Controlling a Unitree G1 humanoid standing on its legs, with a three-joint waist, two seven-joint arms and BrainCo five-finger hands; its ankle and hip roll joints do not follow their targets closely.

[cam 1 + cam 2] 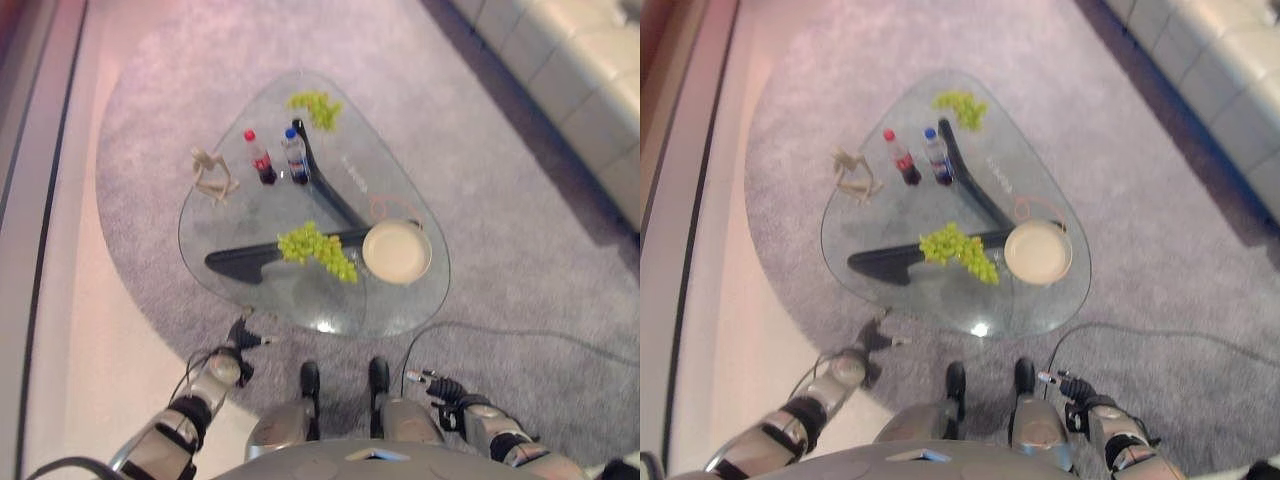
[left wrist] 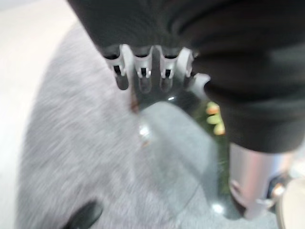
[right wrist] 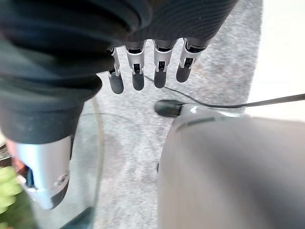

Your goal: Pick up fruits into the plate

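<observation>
Nearby, two bottles stand behind grapes and plate.

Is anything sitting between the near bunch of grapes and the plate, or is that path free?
Nothing visible stands between them. The near bunch of grapes lies right beside the plate on the glass table, with bare glass between. The two bottles and the far bunch sit farther back, off that path.
</observation>
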